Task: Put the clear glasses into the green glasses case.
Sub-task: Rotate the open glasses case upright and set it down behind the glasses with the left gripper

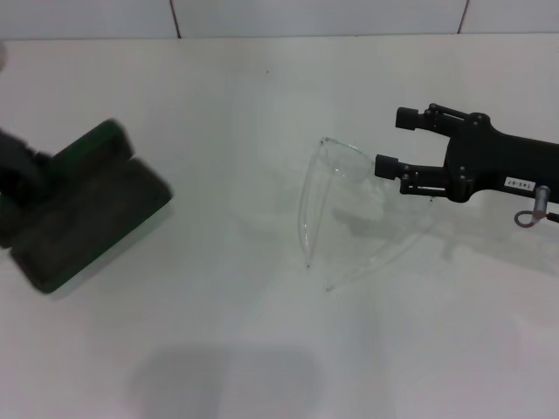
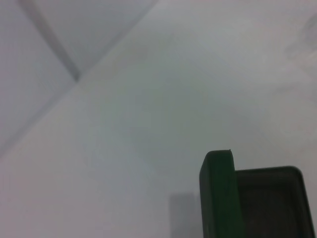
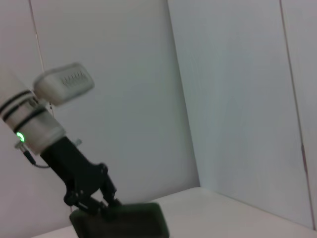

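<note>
Right gripper (image 1: 386, 140): black, matte, jointed; enters from the right edge of the head view, at mid-height. Fingers spread apart, holding nothing, tips just beside the upper end of the clear glasses (image 1: 336, 209).

Clear glasses: centre of the frame, resting on the white table (image 1: 262, 349). Colourless, glossy plastic; one curved lens, thin arms, outline faint against the surface.

Left gripper (image 3: 94, 201): black, at the far left edge of the head view, at the green glasses case (image 1: 83, 205). Appears clamped on the case's end in the right wrist view.

Green glasses case: left of the frame, well apart from the glasses. Hard oblong shell, rounded corners, held open above the table; dark dull lining.

Risks, as judged:
- Slick, thin plastic may slip or skid if the fingers close off-centre.
- Transparent edges are hard to locate; a mistimed closure could push the glasses away.
- Curved lens may pivot in a narrow pinch.
</note>
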